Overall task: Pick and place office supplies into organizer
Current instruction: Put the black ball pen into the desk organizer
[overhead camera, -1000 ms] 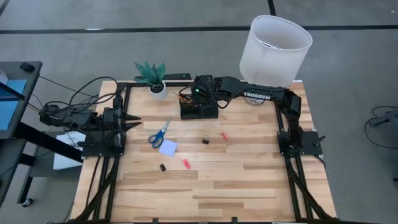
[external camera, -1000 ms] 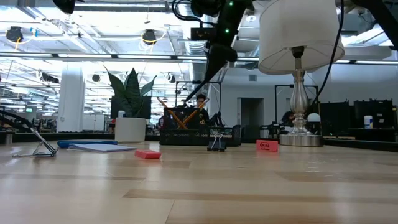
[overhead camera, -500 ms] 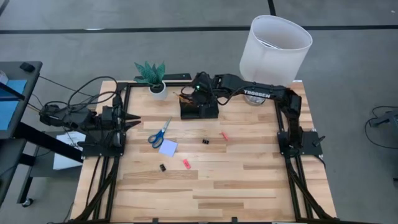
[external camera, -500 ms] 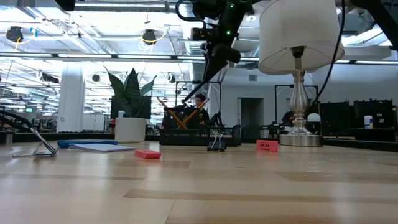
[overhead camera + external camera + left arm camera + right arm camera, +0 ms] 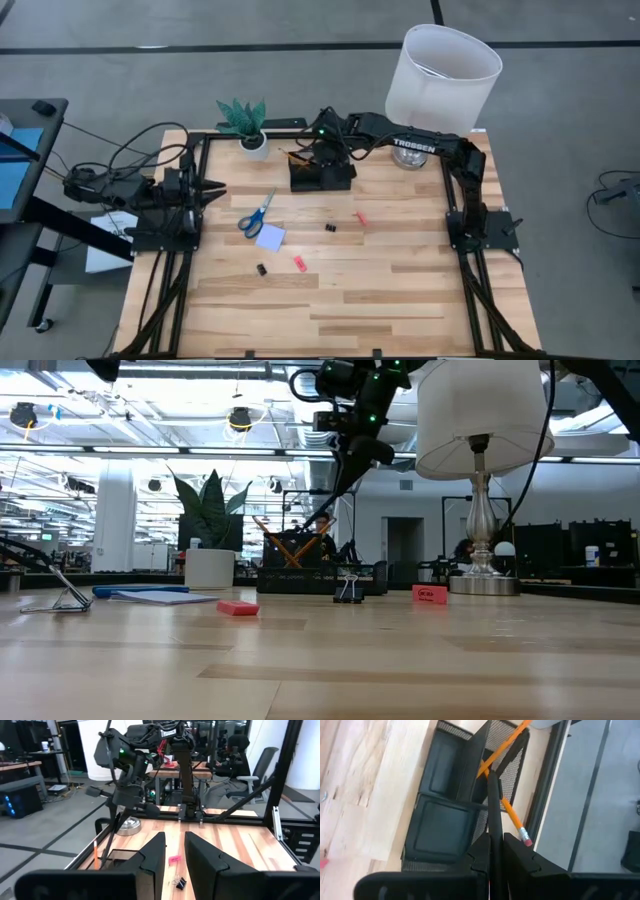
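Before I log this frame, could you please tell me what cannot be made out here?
- High view: the black mesh desk organizer is partly covered by the right arm; its cup contents are hidden.
- Right wrist view: the thin black pen's lower end is hidden between the jaws.
- High view: the tiny black clips are too small to detail.

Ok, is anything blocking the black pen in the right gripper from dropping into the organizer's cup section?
Partly. The right gripper holds the slim black pen above the black mesh organizer, where two orange pencils already lean crossed in the cup, right under the pen's tip. Nothing else intervenes.
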Robot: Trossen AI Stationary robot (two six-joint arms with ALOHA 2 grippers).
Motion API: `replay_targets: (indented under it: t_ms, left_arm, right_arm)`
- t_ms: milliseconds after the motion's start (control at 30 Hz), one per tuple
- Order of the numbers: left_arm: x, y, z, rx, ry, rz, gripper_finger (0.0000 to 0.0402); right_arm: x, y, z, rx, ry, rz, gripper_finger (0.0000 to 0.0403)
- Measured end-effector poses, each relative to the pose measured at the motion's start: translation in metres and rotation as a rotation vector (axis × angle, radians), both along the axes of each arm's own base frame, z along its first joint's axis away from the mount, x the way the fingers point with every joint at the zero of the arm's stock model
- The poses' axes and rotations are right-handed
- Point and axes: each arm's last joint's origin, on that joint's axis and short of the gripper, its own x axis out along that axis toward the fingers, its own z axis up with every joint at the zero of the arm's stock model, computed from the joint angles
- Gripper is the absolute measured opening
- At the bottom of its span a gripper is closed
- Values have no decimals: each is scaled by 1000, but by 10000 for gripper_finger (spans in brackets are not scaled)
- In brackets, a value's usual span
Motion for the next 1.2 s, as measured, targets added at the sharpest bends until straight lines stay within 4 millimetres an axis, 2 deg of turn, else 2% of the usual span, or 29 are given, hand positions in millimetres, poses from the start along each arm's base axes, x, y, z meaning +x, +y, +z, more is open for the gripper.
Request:
replay_targets:
  t_ms: [633,1200]
  left_arm:
    - [0,1,2,-48,-32,50,66]
    - [0,1,2,-48,-33,51,66]
  right_arm:
    - [1,-1,1,5,-13,89,26]
    - [-6,-25,1,59,-54,59,26]
